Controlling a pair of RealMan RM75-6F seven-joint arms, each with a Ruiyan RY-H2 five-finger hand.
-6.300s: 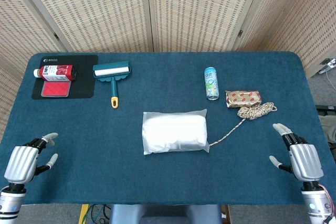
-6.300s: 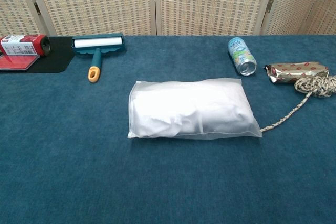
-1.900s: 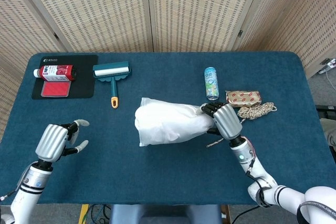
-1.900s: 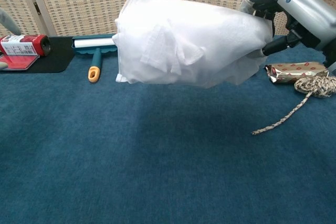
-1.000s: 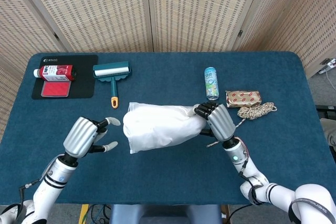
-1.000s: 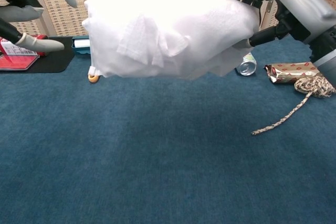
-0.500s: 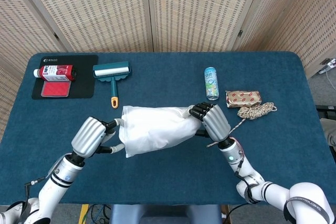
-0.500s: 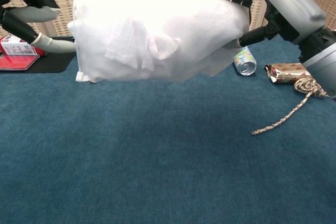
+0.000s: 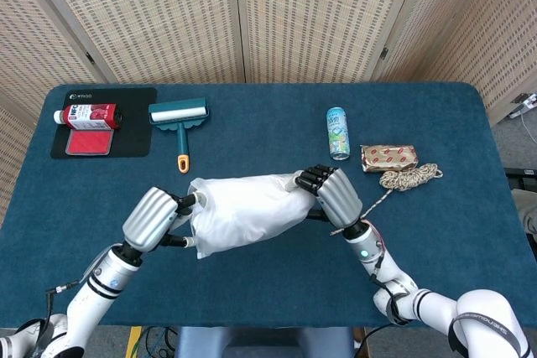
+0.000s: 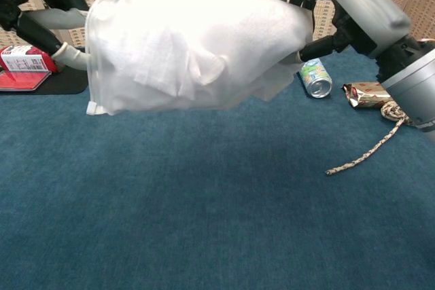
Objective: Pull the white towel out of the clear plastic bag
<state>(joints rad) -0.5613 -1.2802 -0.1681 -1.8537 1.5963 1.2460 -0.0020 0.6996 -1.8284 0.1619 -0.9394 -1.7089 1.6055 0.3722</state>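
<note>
Your right robot hand (image 9: 330, 193) grips the clear plastic bag (image 9: 243, 211) at its right end, holding it up off the tabletop (image 9: 252, 282). Your left robot hand (image 9: 153, 217) has fingers at the bag's left edge; whether it grips, can't tell. White towel (image 10: 170, 59) sits inside the bag.
</note>
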